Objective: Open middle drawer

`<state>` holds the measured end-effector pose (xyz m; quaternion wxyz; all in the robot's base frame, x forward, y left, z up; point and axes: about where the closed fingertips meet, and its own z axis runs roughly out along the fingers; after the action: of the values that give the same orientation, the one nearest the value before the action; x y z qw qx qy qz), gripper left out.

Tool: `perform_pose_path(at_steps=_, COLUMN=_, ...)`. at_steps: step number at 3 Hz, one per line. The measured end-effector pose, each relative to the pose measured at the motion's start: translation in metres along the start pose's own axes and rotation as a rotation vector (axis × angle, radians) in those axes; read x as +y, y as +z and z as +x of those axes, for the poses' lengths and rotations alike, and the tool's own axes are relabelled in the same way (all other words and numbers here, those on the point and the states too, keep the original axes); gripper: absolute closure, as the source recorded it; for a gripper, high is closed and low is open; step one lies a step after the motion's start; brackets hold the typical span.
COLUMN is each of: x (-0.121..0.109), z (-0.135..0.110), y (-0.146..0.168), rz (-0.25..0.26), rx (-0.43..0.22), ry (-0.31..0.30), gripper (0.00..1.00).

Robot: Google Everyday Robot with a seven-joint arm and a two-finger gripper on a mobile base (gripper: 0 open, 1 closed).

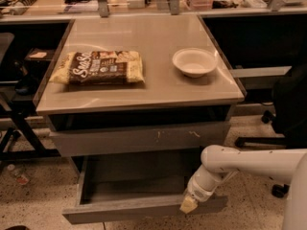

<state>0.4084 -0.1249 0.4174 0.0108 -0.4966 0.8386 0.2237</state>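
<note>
Seemingly near the pull's end, the pale-tipped gripper (188,205) sits on the right front rim of the plain grey middle drawer (124,212), drawn out beneath the scratched grey front (139,138), long axis left-right, facing the camera; its grasp I cannot tell, and next comes a straight outward pull or letting go
</note>
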Motion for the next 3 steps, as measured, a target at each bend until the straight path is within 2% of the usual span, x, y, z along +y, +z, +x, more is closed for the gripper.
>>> perform_pose_path(at_steps=2, x=0.019, z=0.01, y=-0.003, rz=0.007, rx=0.002, ry=0.024, gripper=1.0)
perform_pose_path(at_steps=3, x=0.019, z=0.01, y=-0.003, rz=0.007, rx=0.002, ry=0.024, gripper=1.0)
